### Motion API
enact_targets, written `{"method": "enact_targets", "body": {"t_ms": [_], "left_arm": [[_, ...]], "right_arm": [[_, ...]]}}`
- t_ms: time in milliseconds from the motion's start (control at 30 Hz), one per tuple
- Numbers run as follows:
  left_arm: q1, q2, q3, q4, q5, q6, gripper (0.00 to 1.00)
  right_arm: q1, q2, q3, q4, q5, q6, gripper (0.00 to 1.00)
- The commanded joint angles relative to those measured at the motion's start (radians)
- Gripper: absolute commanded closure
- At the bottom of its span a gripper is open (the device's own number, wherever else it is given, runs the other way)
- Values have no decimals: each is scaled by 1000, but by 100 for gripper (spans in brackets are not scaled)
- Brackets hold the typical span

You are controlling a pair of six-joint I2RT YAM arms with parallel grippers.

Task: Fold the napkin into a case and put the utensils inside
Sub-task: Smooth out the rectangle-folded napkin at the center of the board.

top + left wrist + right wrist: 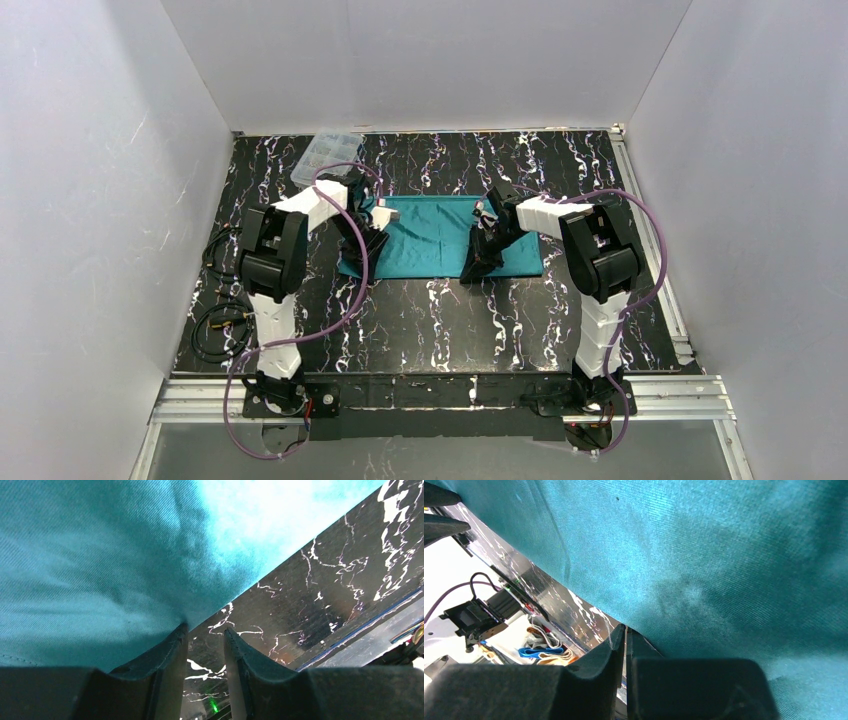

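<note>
The right gripper [624, 630] is clenched almost flat on the hem of the napkin [704, 555], which spreads away beyond its tips, apparently so that this edge can be carried over for a fold. The left gripper [205, 630] grasps nothing. Its jaws stand apart with only table [320, 580] between them and the napkin's edge against one fingertip [177, 635], probably lined up for a matching pinch.

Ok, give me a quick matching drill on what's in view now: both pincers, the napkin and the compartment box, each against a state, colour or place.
Things:
1. left pincer
2. right pincer
3. napkin
4. compartment box

Descriptions:
A. jaws closed on the napkin's edge
B. see-through, far-left corner
C. jaws apart, one fingertip at the napkin's edge
D. teal, lying between the pincers

Pairs: 1-C, 2-A, 3-D, 4-B
</note>
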Motion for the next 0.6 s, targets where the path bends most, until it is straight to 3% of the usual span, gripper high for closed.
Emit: {"method": "enact_targets", "body": {"t_ms": [0, 200, 567], "left_arm": [[12, -69, -38, 14, -49, 40, 69], [14, -71, -60, 37, -60, 49, 69], [14, -55, -42, 45, -61, 52, 70]], "right_arm": [[-15, -13, 25, -37, 0, -12, 86], [-59, -29, 16, -82, 0, -44, 86], [-264, -118, -98, -165, 46, -112, 86]]}}
